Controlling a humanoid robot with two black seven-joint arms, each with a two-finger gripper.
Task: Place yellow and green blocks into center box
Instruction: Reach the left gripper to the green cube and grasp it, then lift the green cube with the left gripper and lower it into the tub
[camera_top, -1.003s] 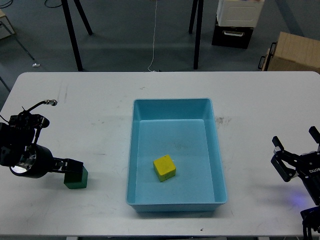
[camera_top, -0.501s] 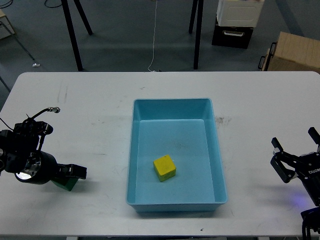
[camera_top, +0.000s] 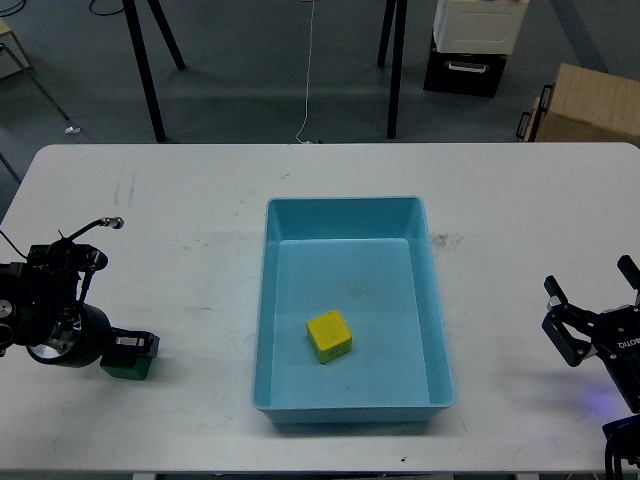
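Note:
The yellow block (camera_top: 329, 336) lies on the flat bottom of the light blue tray (camera_top: 437, 300), towards its near end. The dark green block (camera_top: 124, 366) sits on the white table at the far left, well apart from the tray. My left gripper (camera_top: 133, 348) is right over the green block, and its dark fingers close on the block's top and hide part of it. My right gripper (camera_top: 590, 290) is open and empty, low over the table at the right edge.
The white table (camera_top: 200, 220) stretches around the tray. Behind it on the floor stand black stand legs (camera_top: 395, 70), a white and black case (camera_top: 475, 45) and a brown cardboard carton (camera_top: 590, 105).
My left gripper has drawn back to the left and the green block has moved left with it. The right gripper and the yellow block have barely moved.

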